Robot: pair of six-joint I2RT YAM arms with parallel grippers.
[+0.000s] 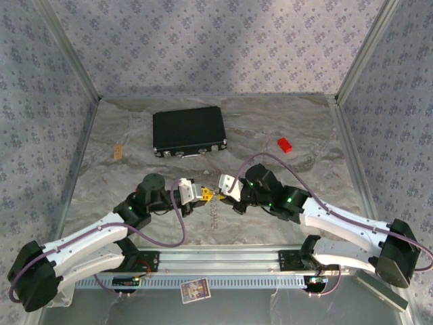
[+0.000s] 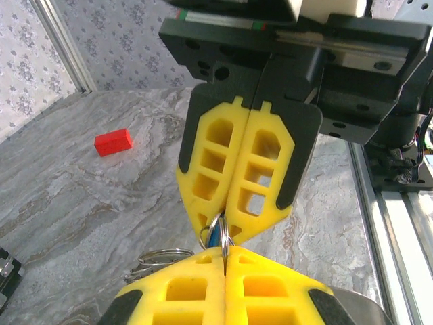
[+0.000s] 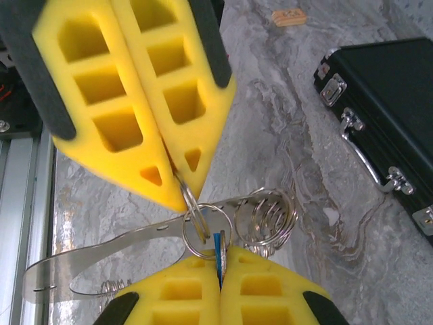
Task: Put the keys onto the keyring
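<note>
The grey marbled table (image 1: 291, 128) carries a black case (image 1: 188, 131) at the far middle, lying flat. A red block (image 1: 285, 143) lies far right, well apart from it, and a small tan piece (image 1: 118, 152) lies far left.

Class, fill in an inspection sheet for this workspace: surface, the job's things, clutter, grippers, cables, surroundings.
Surface: grey marbled table, no spills seen.
Job's things: keyring, a pale flat strap with metal split rings, sits between the grippers; blue key is at the rings.
Clutter: closed black case at the back; red block to its right; small tan piece to its left; card at the near edge.
Grippers: left gripper is shut on one of the keyring's rings; right gripper is shut on the blue key; their tips almost meet.
Cables: purple-grey cables loop along both arms, no snag seen.
Surroundings: patterned walls, metal frame posts.
</note>
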